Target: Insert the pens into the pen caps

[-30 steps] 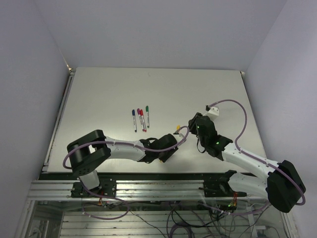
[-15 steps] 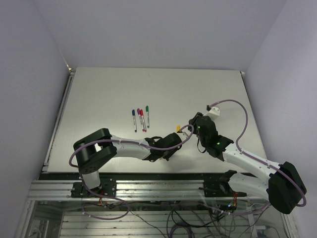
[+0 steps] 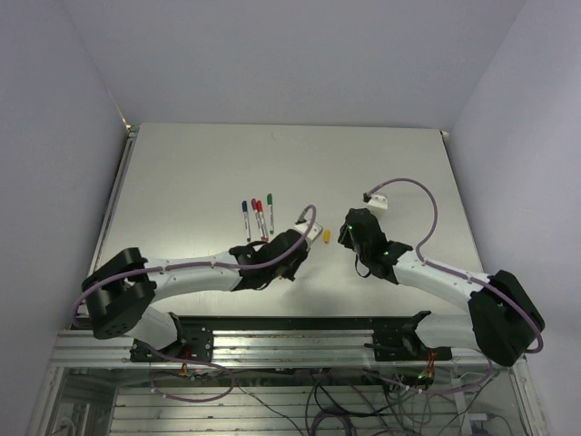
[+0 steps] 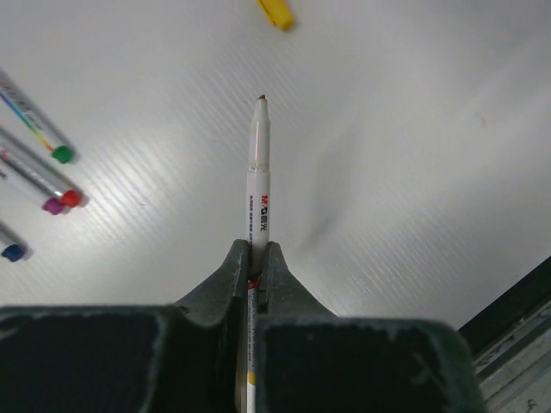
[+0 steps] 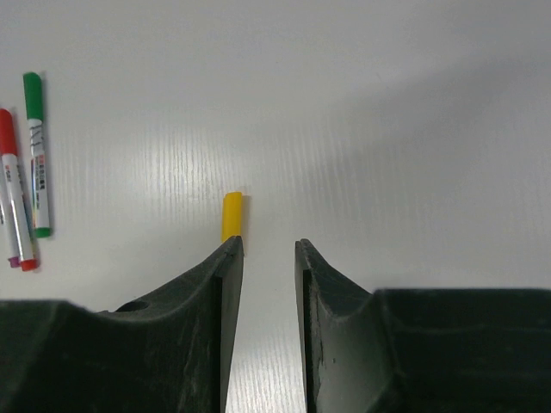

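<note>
Stretched farther out from the near edge than 1 second ago, the left gripper (image 4: 256,251) has clamped shut on an uncapped pen (image 4: 259,176). It grips the pen around its middle, and the bare tip points roughly toward the yellow cap (image 3: 326,235). That cap lies flat on the table (image 3: 182,163), about midway between the left and right edges. Just to the right of it sits the right gripper (image 5: 269,245), jaws parted and empty. 4 capped pens (image 3: 257,218) lie side by side, left of the cap.
</note>
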`<move>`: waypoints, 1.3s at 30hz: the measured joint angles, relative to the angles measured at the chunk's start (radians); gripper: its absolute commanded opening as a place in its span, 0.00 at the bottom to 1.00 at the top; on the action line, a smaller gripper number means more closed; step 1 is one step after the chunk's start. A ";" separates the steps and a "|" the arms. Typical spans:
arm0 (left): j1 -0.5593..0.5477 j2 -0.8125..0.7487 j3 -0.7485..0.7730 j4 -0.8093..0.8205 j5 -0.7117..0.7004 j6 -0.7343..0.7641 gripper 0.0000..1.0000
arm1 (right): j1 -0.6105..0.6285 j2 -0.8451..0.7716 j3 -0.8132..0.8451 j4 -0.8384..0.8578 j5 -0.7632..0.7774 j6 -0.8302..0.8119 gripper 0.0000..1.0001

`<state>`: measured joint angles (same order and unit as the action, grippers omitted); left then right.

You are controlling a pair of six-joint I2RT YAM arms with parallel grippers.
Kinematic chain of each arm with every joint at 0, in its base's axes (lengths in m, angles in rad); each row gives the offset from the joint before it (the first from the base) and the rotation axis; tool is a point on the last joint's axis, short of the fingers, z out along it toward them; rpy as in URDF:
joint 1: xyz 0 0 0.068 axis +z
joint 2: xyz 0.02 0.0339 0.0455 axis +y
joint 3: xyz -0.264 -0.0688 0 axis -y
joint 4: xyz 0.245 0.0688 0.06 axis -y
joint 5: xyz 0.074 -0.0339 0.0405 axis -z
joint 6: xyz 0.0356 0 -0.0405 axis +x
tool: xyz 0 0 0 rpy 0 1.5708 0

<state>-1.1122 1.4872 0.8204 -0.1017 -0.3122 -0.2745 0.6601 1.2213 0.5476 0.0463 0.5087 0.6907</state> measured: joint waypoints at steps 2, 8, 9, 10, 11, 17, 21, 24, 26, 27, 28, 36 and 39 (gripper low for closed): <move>0.026 -0.040 -0.011 0.011 0.001 -0.015 0.07 | 0.000 0.043 0.023 0.000 -0.019 -0.018 0.32; 0.118 -0.107 -0.074 0.055 0.024 -0.076 0.07 | 0.000 0.169 0.075 0.017 -0.084 -0.066 0.32; 0.131 -0.114 -0.087 0.060 0.030 -0.085 0.07 | 0.000 0.186 0.082 0.020 -0.093 -0.072 0.32; 0.143 -0.119 -0.099 0.064 0.037 -0.096 0.07 | 0.000 0.198 0.085 0.026 -0.100 -0.076 0.32; 0.154 -0.124 -0.111 0.068 0.045 -0.106 0.07 | 0.000 0.211 0.090 0.030 -0.109 -0.081 0.32; 0.209 -0.147 -0.156 0.097 0.097 -0.151 0.07 | 0.000 0.305 0.140 0.060 -0.160 -0.111 0.32; 0.230 -0.160 -0.169 0.109 0.122 -0.163 0.07 | 0.000 0.358 0.166 0.069 -0.181 -0.124 0.31; 0.239 -0.163 -0.170 0.123 0.136 -0.166 0.07 | 0.000 0.384 0.174 0.069 -0.185 -0.128 0.31; 0.242 -0.163 -0.172 0.134 0.145 -0.167 0.07 | 0.000 0.393 0.175 0.069 -0.184 -0.129 0.30; 0.243 -0.163 -0.174 0.139 0.151 -0.168 0.07 | 0.000 0.397 0.176 0.069 -0.183 -0.129 0.30; 0.243 -0.163 -0.175 0.143 0.157 -0.168 0.07 | 0.000 0.400 0.176 0.069 -0.183 -0.129 0.30; 0.246 -0.163 -0.176 0.158 0.180 -0.168 0.07 | 0.000 0.439 0.193 0.069 -0.164 -0.134 0.25; 0.247 -0.163 -0.176 0.158 0.185 -0.168 0.07 | 0.000 0.454 0.208 0.067 -0.160 -0.137 0.20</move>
<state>-0.8654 1.3239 0.6441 0.0566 -0.1276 -0.4423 0.6601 1.6749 0.7559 0.1135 0.3489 0.5533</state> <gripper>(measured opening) 0.099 0.245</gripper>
